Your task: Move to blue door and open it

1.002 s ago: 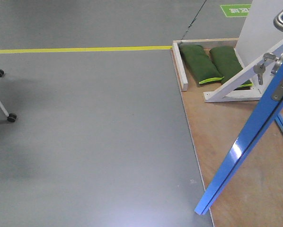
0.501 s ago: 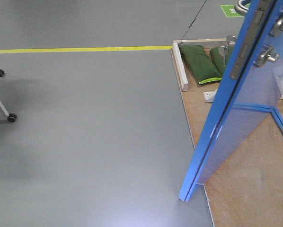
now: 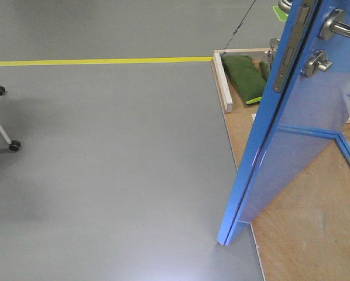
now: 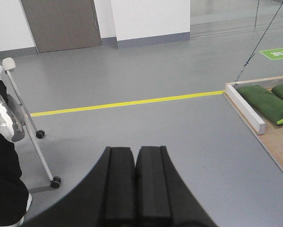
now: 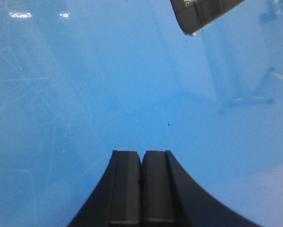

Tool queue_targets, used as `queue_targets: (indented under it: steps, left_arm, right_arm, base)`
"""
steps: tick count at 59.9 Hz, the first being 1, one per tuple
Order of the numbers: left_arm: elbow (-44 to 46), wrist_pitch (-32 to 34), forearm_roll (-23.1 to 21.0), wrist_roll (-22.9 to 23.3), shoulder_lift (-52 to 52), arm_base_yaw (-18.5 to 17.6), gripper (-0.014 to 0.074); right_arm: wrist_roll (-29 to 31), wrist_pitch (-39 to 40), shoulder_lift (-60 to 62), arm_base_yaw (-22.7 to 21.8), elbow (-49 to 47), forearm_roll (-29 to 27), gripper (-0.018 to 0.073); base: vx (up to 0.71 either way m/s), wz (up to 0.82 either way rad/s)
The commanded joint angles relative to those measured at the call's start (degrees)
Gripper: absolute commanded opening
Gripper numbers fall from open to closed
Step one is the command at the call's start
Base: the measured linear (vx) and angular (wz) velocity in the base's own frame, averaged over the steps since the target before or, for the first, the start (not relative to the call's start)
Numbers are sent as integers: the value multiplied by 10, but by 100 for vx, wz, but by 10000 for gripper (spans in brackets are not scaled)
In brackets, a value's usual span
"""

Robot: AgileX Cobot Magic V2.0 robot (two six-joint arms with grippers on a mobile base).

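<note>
The blue door (image 3: 298, 134) stands at the right of the front view, its thin edge toward me and its bottom corner just over the edge of the wooden platform. A silver lever handle (image 3: 338, 26) and a round silver lock (image 3: 315, 62) sit on its glossy face. In the right wrist view the blue door (image 5: 108, 85) fills the frame, with a silver piece (image 5: 203, 14) at the top. My right gripper (image 5: 142, 153) is shut, empty, pointing at the door face close up. My left gripper (image 4: 135, 150) is shut and empty over grey floor, away from the door.
Green sandbags (image 3: 245, 76) lie inside a white wooden frame (image 3: 223, 82) on the wooden platform (image 3: 304, 234). A yellow floor line (image 3: 99, 61) crosses the grey floor. A wheeled stand (image 4: 30, 123) and a person's leg (image 4: 4, 189) are at the left.
The blue door has swung from nearly edge-on to showing its glossy face. Its bottom corner moved left, farther past the platform edge. It now hides the white brace and one sandbag.
</note>
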State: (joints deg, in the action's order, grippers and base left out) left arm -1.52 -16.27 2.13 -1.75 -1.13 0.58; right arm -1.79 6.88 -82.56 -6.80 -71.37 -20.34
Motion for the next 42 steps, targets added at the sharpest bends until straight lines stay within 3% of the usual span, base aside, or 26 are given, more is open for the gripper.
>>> queue_targets:
  steps: [1, 42]
  left_arm:
    - [-3, 49, -5, 1, -3, -4, 70]
    - [-3, 49, -5, 1, -3, -4, 70]
  right_arm:
    - [8, 44, 19, -3, -19, 9, 2]
    - [8, 44, 19, -3, -19, 9, 2]
  base:
    - [0, 0]
    - [0, 0]
